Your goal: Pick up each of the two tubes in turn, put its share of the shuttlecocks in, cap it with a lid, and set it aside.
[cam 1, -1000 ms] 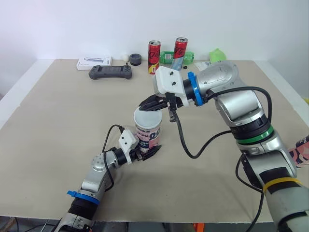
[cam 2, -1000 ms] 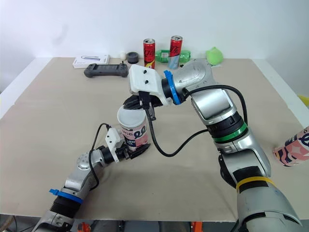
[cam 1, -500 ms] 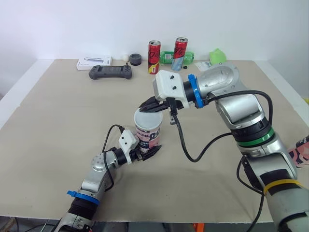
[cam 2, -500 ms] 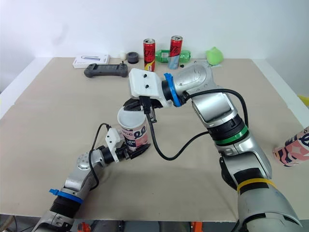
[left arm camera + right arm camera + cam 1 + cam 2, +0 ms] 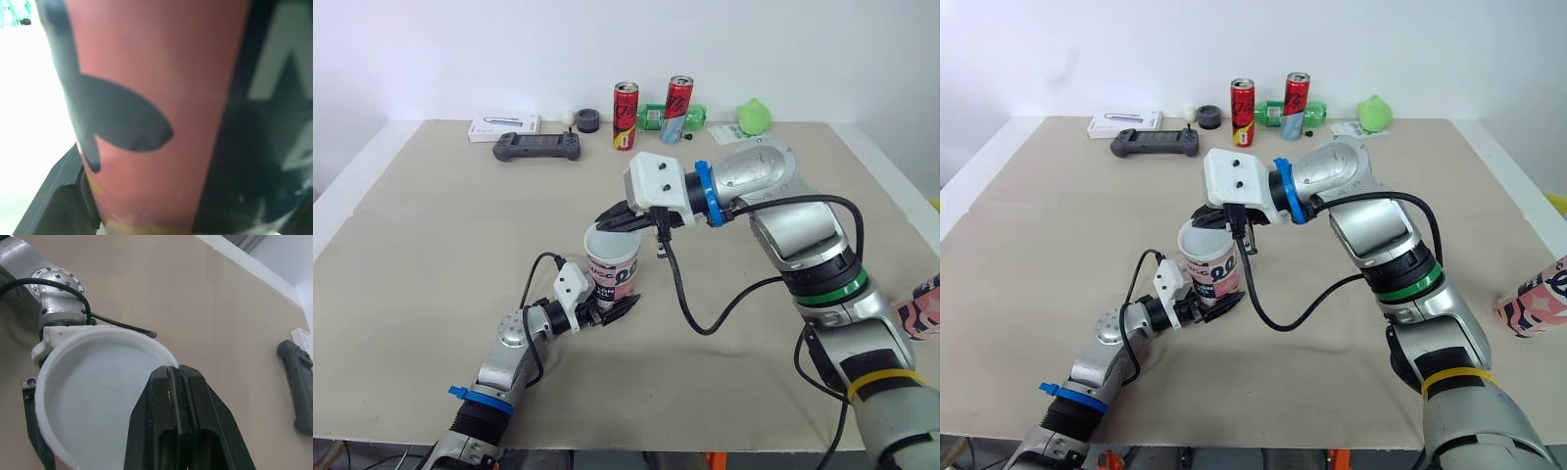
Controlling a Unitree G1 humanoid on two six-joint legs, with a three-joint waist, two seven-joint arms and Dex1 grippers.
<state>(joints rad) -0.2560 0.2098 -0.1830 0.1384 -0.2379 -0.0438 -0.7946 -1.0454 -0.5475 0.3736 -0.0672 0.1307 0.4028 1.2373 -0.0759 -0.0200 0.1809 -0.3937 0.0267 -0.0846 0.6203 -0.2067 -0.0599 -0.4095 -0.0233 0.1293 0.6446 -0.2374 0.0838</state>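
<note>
A pink, black and white tube (image 5: 615,277) stands upright near the table's middle, and its printed wall looms close in the left wrist view (image 5: 146,98). My left gripper (image 5: 610,306) is shut on the tube's lower part. A white lid (image 5: 611,241) sits on the tube's top, its round face (image 5: 98,377) plain in the right wrist view. My right gripper (image 5: 619,217) hovers at the lid's far rim with its fingers (image 5: 168,396) pressed together and nothing between them. A second patterned tube (image 5: 1533,299) lies at the table's right edge.
Along the back edge stand two red cans (image 5: 626,116) (image 5: 678,108), a dark game controller (image 5: 536,147), a white box (image 5: 504,127), a small black cap (image 5: 587,120) and green items (image 5: 754,116). The right arm's black cable (image 5: 690,294) hangs beside the tube.
My right gripper has sunk a little toward the lid's rim, still shut. The left gripper and the tube have stayed put.
</note>
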